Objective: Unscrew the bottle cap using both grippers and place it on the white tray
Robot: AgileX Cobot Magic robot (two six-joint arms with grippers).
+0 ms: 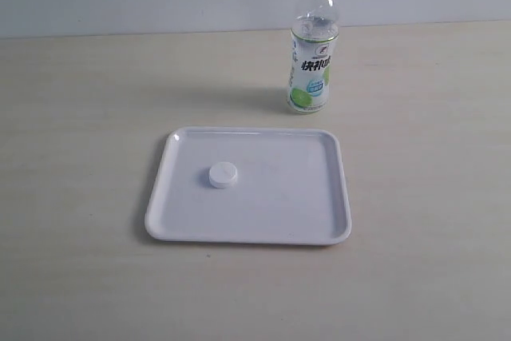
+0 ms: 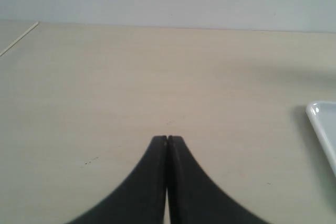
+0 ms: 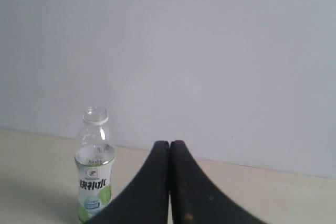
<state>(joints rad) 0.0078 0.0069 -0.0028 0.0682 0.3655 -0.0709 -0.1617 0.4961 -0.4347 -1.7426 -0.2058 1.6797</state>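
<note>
In its wrist view the left tool [image 2: 167, 139] is hanging above the light desk [image 2: 105, 87] with its two black fingers pressed together at the tips, gripping nothing, and a corner of the white tray [image 2: 321, 127] is just showing at the edge of that picture. The right tool [image 3: 169, 143] is likewise closed tight on nothing, its fingers meeting along their inner edges, and it is pointing toward a plain pale wall [image 3: 210, 51], with the bottle [image 3: 94, 166] standing ahead of it and off to one side. In the exterior view the white tray [image 1: 247, 236] is lying flat on the wood-grain desk, nearest the camera and roughly in the middle. The bottle cap [image 1: 223, 175] is resting on the tray's floor, left of its centre, lying flat and sitting apart from every rim. Beyond the tray's far right corner, near it but not touching, the bottle is standing upright on the desk, its threaded neck open and uncapped, its white-and-green label with dark lettering facing the camera. It seems to be holding some clear liquid, though the picture is too soft for me to be sure. Behind the bottle the desk is ending against the wall, which is filling the top of the view.
</note>
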